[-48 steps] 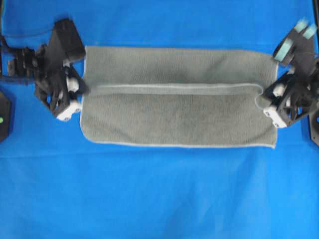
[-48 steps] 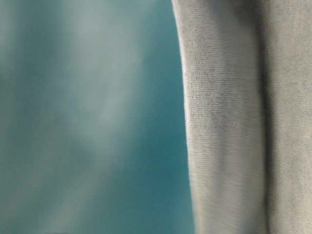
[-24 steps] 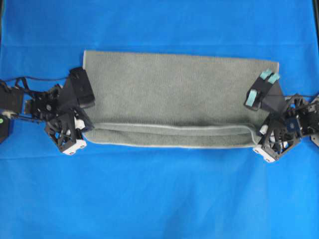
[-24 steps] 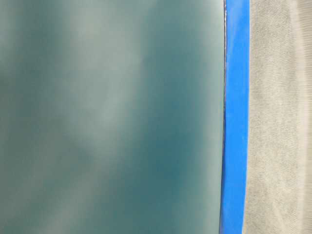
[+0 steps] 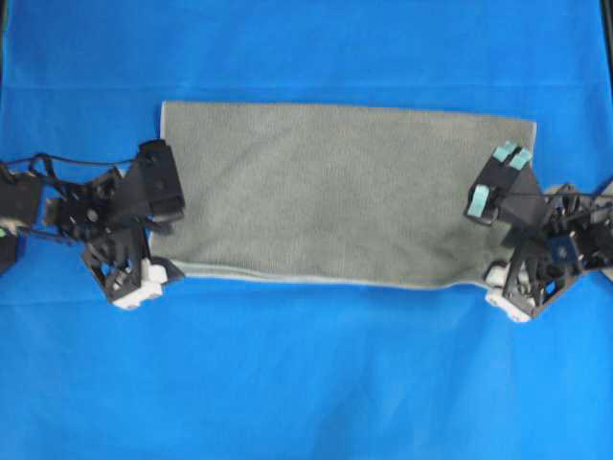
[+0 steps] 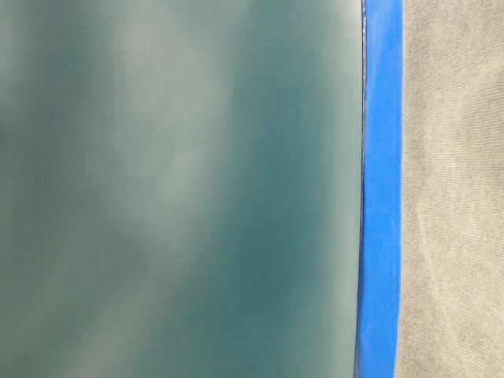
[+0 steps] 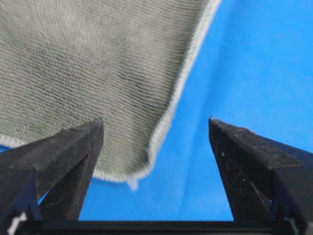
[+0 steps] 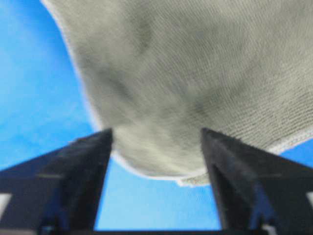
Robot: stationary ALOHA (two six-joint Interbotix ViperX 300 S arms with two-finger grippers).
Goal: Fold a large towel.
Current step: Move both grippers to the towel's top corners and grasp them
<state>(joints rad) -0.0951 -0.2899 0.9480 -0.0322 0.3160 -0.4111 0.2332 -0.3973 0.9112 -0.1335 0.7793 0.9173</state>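
Note:
The grey-green towel lies flat on the blue sheet as a long doubled rectangle, its pale hem along the front edge. My left gripper sits at the towel's front left corner and my right gripper at the front right corner. In the left wrist view my gripper stands open, and the rounded towel corner lies loose on the sheet between the black fingers. In the right wrist view my gripper is also open, with the towel corner lying free between the fingers.
The blue sheet covers the whole table around the towel. The table-level view shows a blurred teal-grey surface, a strip of blue sheet and towel fabric at the right. Black arm bases sit at both side edges.
Both grippers drew the towel's lifted edge forward over the lower half until it met the front edge. Then both opened and let the corners go, so the towel now lies flat.

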